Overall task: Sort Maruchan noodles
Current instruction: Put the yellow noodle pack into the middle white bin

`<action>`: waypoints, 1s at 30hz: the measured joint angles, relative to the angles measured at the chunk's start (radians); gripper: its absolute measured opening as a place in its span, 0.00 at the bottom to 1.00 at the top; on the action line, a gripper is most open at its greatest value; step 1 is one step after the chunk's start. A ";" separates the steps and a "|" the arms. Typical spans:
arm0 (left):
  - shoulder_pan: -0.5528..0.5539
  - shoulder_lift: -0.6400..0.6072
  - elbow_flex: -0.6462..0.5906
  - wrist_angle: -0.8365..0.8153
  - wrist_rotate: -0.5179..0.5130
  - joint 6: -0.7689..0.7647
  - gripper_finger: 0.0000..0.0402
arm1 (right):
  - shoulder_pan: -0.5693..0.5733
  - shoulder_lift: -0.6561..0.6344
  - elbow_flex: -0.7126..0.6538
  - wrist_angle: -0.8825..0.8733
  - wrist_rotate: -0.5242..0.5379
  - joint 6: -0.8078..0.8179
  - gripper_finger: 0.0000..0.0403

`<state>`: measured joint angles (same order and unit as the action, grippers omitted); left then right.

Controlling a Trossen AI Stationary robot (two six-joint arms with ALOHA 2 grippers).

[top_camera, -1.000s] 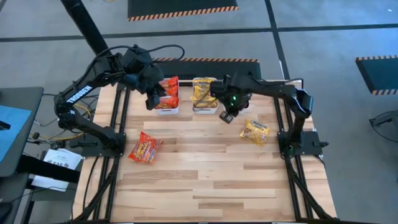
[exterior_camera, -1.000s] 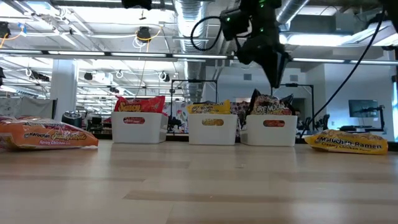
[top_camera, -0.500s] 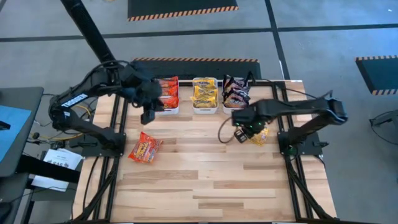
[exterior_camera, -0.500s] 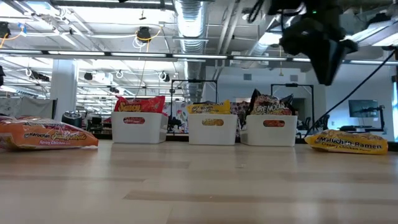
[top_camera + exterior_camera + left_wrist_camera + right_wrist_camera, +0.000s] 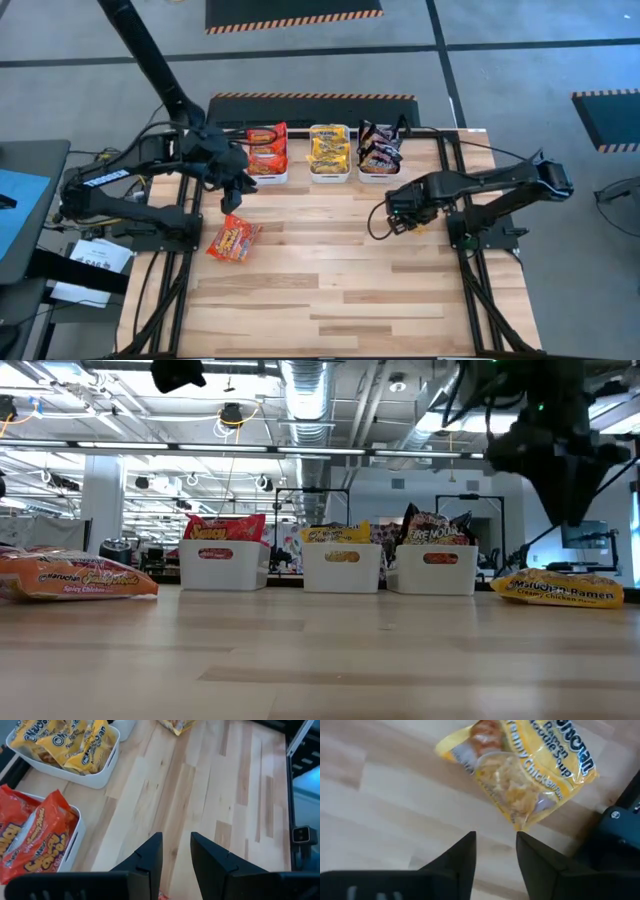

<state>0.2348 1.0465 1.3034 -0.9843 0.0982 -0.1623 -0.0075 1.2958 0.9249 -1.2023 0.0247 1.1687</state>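
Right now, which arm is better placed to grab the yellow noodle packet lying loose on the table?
The right. Its gripper hovers right above the yellow packet, fingers apart, while the left gripper is across the table near the red packet.

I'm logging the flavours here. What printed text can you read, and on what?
"Maruchan Ramen / Creamy Chicken": loose yellow packet.
"Maruchan ... Spicy Chicken": loose orange packet; its middle word is blurred.
"FIRE NOUIL": dark packet in the right tray.
Red packets and tray labels: too blurred to read.
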 joint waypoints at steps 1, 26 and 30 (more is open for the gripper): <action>0.000 -0.012 -0.013 0.011 0.000 -0.007 0.21 | -0.014 0.000 -0.017 0.014 0.000 0.011 0.44; 0.000 -0.063 -0.045 0.038 0.000 -0.008 0.21 | -0.287 -0.010 -0.321 0.424 0.000 0.144 0.53; 0.000 -0.063 -0.045 0.038 0.000 -0.004 0.21 | -0.287 -0.008 -0.323 0.436 0.000 0.167 0.39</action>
<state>0.2352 0.9833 1.2583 -0.9466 0.0981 -0.1667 -0.2943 1.2875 0.6018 -0.7665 0.0246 1.3360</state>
